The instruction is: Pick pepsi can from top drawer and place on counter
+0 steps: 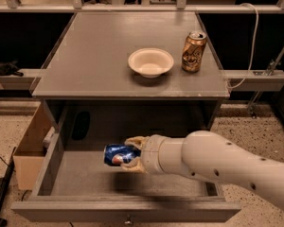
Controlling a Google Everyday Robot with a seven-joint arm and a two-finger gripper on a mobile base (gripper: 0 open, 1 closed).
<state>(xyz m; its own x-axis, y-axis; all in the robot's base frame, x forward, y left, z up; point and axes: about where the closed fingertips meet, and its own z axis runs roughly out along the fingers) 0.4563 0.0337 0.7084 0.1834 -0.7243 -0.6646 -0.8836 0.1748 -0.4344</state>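
The pepsi can (117, 154) is blue with a round red-white-blue logo. It lies on its side in my gripper (130, 154), lifted a little above the flat grey bottom of the open top drawer (85, 183), with its shadow below it. My gripper's tan fingers (135, 141) close around the can's right end. My white arm (217, 167) reaches in from the lower right. The grey counter (94, 56) lies above and behind the drawer.
A cream bowl (150, 62) and a gold-brown can (193, 51) stand on the counter's right half. A tan cardboard box (31, 150) sits on the floor left of the drawer. A dark object (80, 125) lies at the drawer's back left.
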